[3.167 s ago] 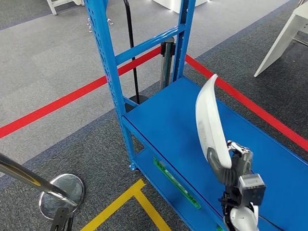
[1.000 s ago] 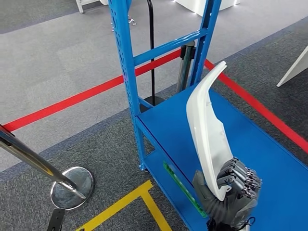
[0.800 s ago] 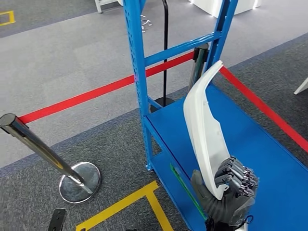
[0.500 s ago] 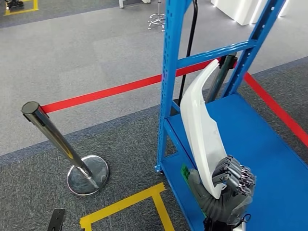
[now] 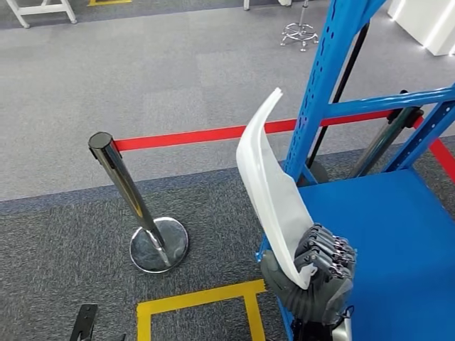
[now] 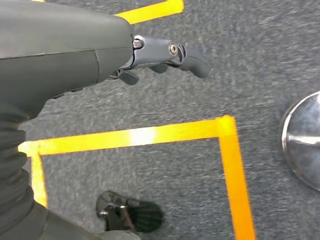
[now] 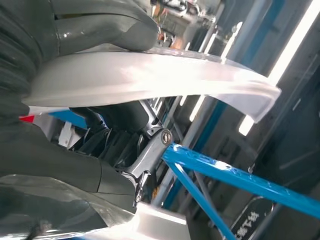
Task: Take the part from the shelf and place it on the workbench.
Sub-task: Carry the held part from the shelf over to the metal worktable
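Note:
The part (image 5: 268, 185) is a long, curved white plastic shell. My right hand (image 5: 316, 273) grips its lower end, and it stands tilted up and to the left, in front of the blue shelf's corner post (image 5: 322, 78). The blue shelf deck (image 5: 397, 241) lies to the right of the hand. In the right wrist view the white part (image 7: 151, 75) runs between the thumb (image 7: 105, 25) and the dark fingers below it. My left hand (image 6: 166, 52) hangs over the carpet with its fingers loosely stretched out, holding nothing.
A chrome stanchion (image 5: 126, 188) leans on its round base (image 5: 159, 245) left of the part. Red tape (image 5: 188, 135) crosses the grey carpet behind it; a yellow tape corner (image 5: 198, 298) lies near my feet. Blue shelf beams (image 5: 386, 103) rise at the right.
The camera has swung left, so the shelf slid to the right of the picture and the stanchion came toward the middle. My right hand still holds the white part.

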Robot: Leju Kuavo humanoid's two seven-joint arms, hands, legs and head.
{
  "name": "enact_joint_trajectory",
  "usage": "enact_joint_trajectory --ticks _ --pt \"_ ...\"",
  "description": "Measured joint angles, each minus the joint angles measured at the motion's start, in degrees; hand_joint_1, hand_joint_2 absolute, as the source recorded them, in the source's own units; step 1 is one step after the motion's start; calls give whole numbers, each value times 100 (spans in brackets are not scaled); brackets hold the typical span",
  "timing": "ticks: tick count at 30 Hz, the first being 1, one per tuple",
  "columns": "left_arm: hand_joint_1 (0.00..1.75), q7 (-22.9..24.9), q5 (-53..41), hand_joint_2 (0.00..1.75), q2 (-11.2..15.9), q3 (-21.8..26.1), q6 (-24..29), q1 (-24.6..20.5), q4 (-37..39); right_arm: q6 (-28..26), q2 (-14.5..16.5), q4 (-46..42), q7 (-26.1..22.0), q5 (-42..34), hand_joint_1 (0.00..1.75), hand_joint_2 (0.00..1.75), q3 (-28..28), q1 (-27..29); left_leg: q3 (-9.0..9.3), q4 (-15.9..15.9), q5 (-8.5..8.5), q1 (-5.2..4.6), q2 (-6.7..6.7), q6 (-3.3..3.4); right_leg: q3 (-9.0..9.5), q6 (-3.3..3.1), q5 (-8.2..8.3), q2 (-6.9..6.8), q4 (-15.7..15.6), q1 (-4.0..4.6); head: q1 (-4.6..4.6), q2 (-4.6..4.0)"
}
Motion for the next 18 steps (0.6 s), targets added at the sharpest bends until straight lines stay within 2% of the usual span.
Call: enact_joint_trajectory --ticks 1,2,4,6,7,8,9,11,12,13,15,16,18 --pt "0 2 -1 175 3 1 2 7 1 0 -10 19 8 -3 175 175 27 -30 -16 24 -17 0 62 -33 21 -28 14 -67 -27 -1 -3 0" --pt "0 4 -1 175 5 1 3 6 1 0 -18 34 15 -5 175 175 51 -52 -58 124 -84 -8 190 -59 49 -58 23 -144 -56 -5 -19 0" --pt "0 8 -1 175 4 0 4 -16 1 0 -29 62 32 -11 175 175 86 -77 -300 657 -373 -17 531 -108 100 -111 17 -322 -91 1 -43 0" --pt "0 13 -1 175 6 -1 7 -32 1 0 -37 87 47 -21 175 175 110 -90 -644 1361 -658 12 659 -153 119 -139 -9 -503 -91 15 -54 0" --pt "0 18 -1 175 10 0 10 -28 0 0 -40 99 52 -26 175 175 121 -96 -733 1535 -681 27 676 -170 127 -141 -22 -585 -90 17 -56 0" --pt "0 21 2 175 15 1 14 -22 -1 0 -42 108 55 -32 175 175 131 -104 -719 1500 -599 39 690 -181 137 -136 -35 -660 -89 17 -57 0" --pt "0 25 6 175 22 1 20 -16 -1 0 -43 116 57 -39 175 175 140 -111 -591 1244 -424 47 724 -186 156 -124 -52 -731 -89 17 -57 0" --pt "0 16 25 175 37 2 31 -23 0 0 -45 130 61 -55 175 175 157 -132 -191 461 -90 20 958 -169 207 -80 -99 -863 -85 37 -59 0" --pt "0 7 34 175 42 2 36 -36 0 0 -48 140 61 -66 175 175 167 -146 -49 178 -11 -4 1066 -138 225 -51 -122 -920 -84 53 -56 0" --pt "0 -5 41 175 48 2 41 -47 -1 0 -51 152 59 -77 175 175 179 -163 18 29 0 -31 1138 -104 239 -23 -142 -973 -84 70 -56 0" --pt "0 -22 46 175 65 2 51 -51 -2 0 -57 179 51 -103 175 175 208 -210 11 -3 -18 -52 1061 -23 265 31 -166 -1079 -100 80 -54 0" --pt "0 -28 51 175 76 2 57 -42 -2 0 -59 191 44 -117 175 175 221 -237 16 -23 -10 -46 1000 9 266 63 -198 -1049 -84 73 -52 0" --pt "0 -42 69 175 95 3 72 -45 -2 0 -63 210 23 -150 175 175 242 -277 37 -58 9 -17 882 85 134 113 -387 -776 197 47 -32 0"
